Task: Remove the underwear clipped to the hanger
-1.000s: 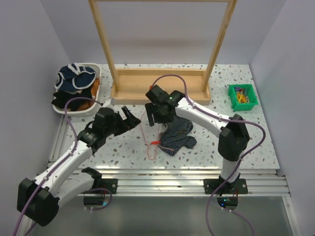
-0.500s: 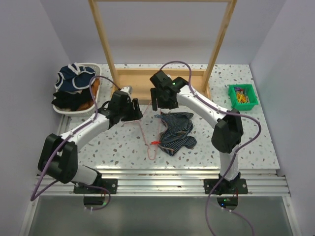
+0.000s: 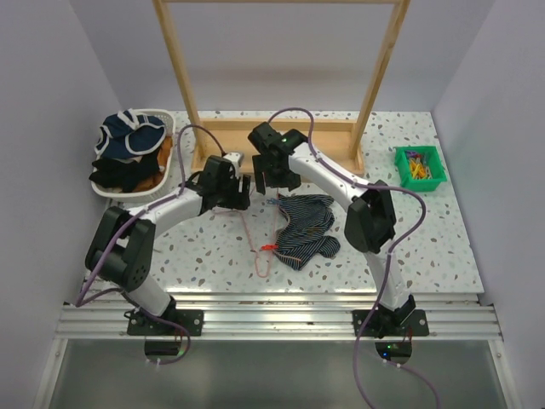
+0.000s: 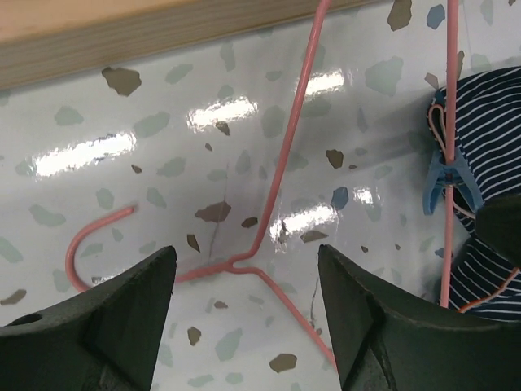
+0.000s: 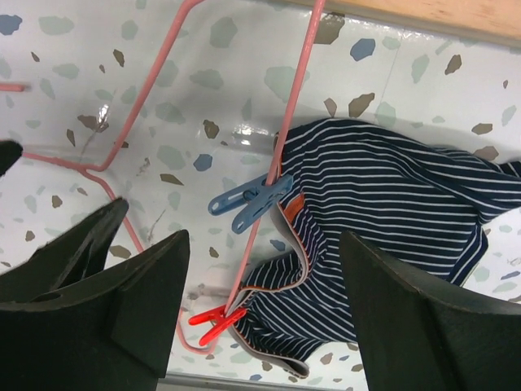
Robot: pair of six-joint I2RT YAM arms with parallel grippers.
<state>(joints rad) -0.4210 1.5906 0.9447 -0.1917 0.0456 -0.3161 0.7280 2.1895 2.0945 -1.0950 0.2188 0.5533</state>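
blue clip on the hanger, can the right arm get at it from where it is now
Probably yes. In the right wrist view the blue clip lies uncovered ahead of the open right gripper, pinching the underwear to the hanger wire, and nothing sits over it.

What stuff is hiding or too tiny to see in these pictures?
- Top view: the blue clip is very small, but can be seen just below the right gripper.
- Left wrist view: the underwear is cut off by the right edge and sits partly behind the left gripper.
- Top view: what is in the green bin is too small to name.
- Top view: the bottom of the basket is hidden by the heaped clothes.
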